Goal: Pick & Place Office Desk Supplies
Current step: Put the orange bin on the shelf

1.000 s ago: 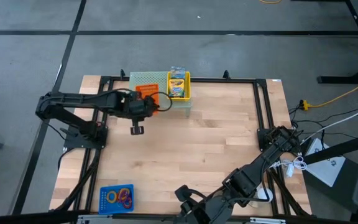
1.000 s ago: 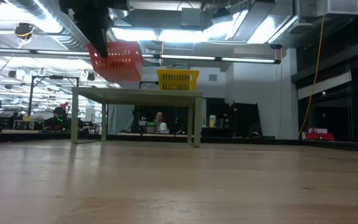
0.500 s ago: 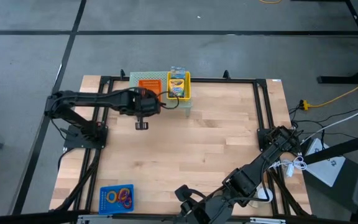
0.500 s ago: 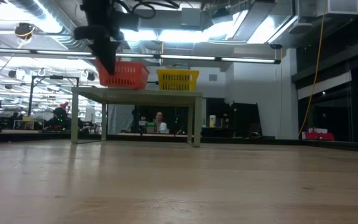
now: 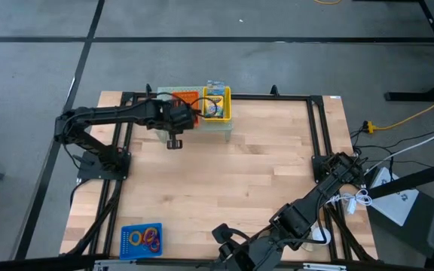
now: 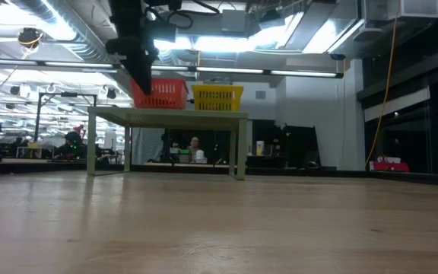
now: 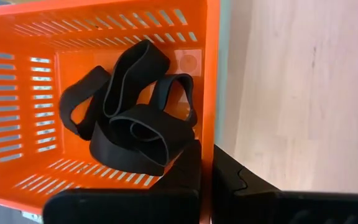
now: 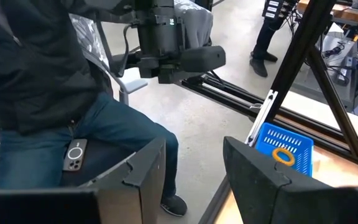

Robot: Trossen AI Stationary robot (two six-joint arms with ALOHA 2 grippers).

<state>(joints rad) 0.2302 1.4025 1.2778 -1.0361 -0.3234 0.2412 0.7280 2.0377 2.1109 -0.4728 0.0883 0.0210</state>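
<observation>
The left arm reaches out long from its base at the left edge toward the far side of the table. Its elbow is bent a little and its wrist is held up high. The left gripper [image 5: 179, 114] points down, and its two dark fingers [image 7: 191, 171] are pinched tight together on a thin wall.

The right arm is folded low at the near right corner of the table, far from the left arm. The right gripper [image 8: 191, 171] points off the table, and its fingers stand apart with nothing between them.
</observation>
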